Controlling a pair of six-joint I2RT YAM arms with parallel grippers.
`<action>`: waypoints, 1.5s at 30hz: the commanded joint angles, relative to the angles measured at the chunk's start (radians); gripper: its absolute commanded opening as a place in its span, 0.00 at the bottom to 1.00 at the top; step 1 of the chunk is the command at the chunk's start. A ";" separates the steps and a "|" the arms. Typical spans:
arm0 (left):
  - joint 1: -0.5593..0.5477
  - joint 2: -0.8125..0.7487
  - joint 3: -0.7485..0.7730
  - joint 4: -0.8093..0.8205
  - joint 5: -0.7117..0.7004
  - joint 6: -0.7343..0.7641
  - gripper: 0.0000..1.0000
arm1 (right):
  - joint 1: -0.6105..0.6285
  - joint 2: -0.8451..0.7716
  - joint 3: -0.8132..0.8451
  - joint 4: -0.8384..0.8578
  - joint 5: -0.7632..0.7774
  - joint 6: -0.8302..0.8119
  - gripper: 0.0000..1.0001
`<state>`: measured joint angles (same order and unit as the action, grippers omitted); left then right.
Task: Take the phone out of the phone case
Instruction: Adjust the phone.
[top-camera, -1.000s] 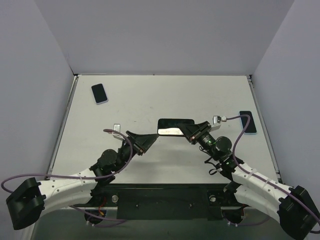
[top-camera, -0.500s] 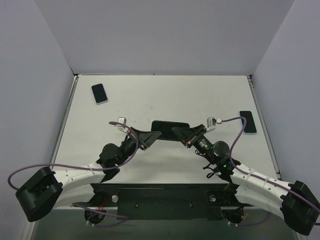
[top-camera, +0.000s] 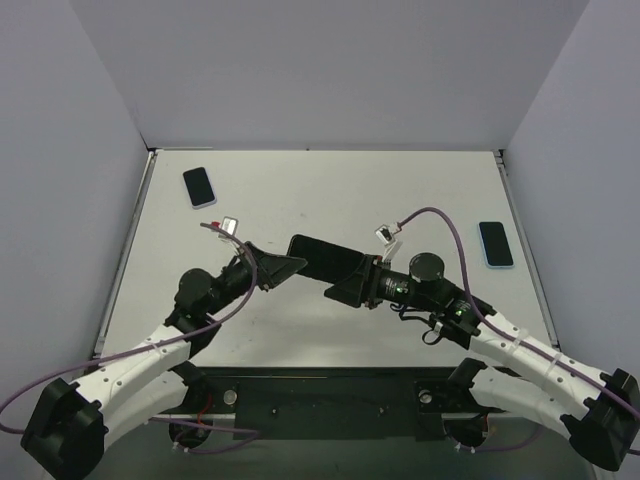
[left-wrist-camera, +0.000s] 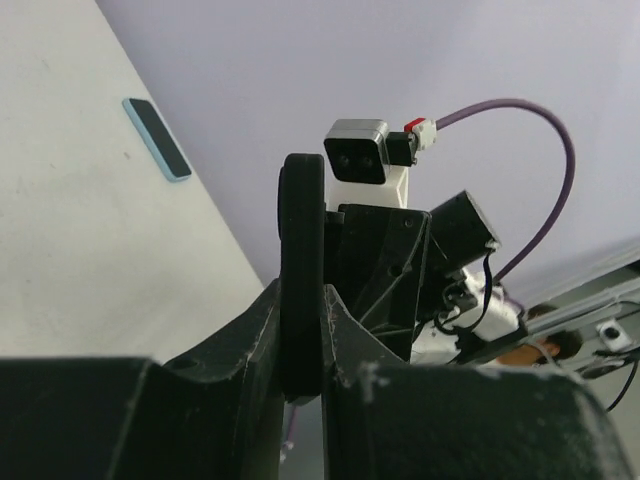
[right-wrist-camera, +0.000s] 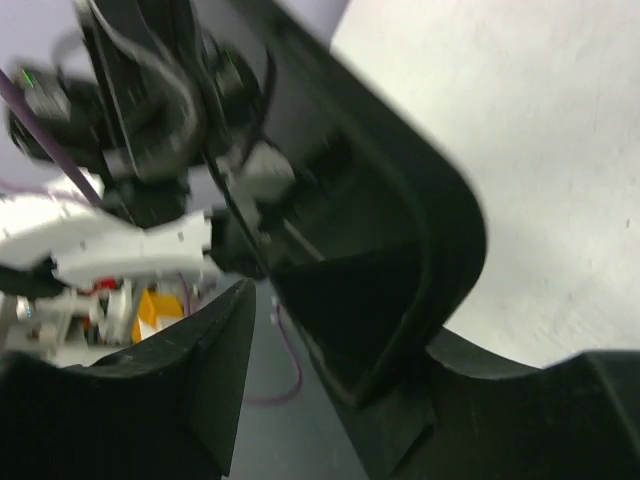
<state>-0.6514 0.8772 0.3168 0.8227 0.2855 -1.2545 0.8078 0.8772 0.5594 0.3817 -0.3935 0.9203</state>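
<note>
Two grippers: both at one black phone case (top-camera: 322, 257), held in the air over the middle of the table (top-camera: 300, 200).
Left gripper (top-camera: 292, 266): fingers (left-wrist-camera: 250, 340) pinched narrow on the case's left edge, seen edge-on.
Right gripper (top-camera: 345, 285): opening around the case's near right end.
Light-blue phone (top-camera: 199, 186): lies flat, far left corner.
Second light-blue phone (top-camera: 495, 244): lies flat by the right edge.

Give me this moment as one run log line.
left gripper: shut on phone case | right gripper: opening around phone case | phone case: held above table | separation: cannot tell
</note>
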 joint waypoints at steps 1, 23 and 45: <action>0.110 -0.011 0.168 -0.177 0.385 0.150 0.00 | -0.033 -0.006 0.066 -0.254 -0.332 -0.220 0.44; 0.133 0.127 0.329 -0.171 0.732 0.103 0.00 | -0.004 -0.037 0.036 0.058 -0.448 -0.097 0.00; 0.131 0.252 0.333 0.159 0.477 -0.168 0.00 | -0.004 0.077 0.039 0.283 -0.186 0.017 0.09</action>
<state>-0.5179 1.1091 0.5491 0.8448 0.6914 -1.3613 0.8104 0.9676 0.4915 0.7330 -0.6178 1.0447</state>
